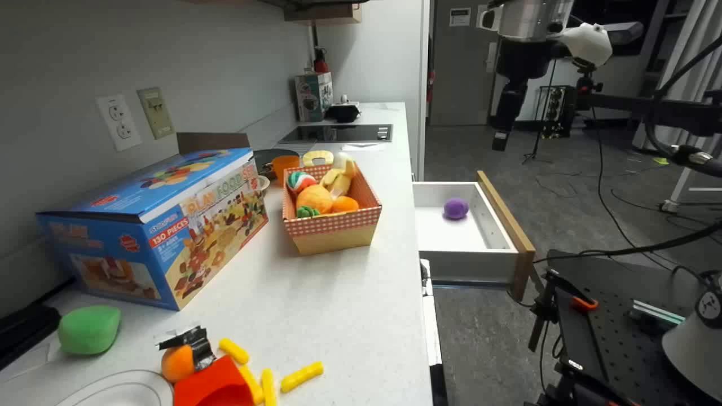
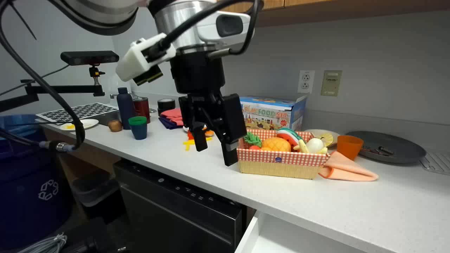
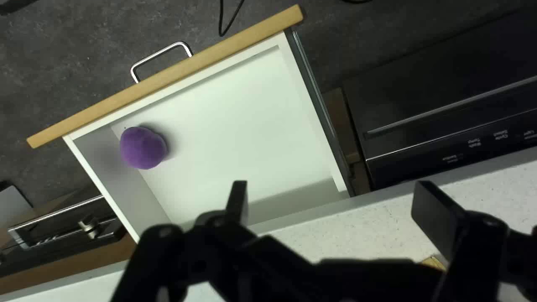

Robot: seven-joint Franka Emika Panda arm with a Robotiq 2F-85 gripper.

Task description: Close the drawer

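Drawer open, purple object inside, gripper well clear, fingers apart

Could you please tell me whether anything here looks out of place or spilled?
Possibly two things: yellow sticks lie scattered beside a red toy piece on the counter, as if spilled, and a purple object sits in the open drawer, odd because toy food is gathered in a basket nearby.

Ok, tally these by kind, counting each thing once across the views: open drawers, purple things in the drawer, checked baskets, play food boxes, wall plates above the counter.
Open drawer: 1
Purple thing inside it: 1
Checked basket: 1
Play food box: 1
White wall plate and tan wall plate: 2
Total: 6
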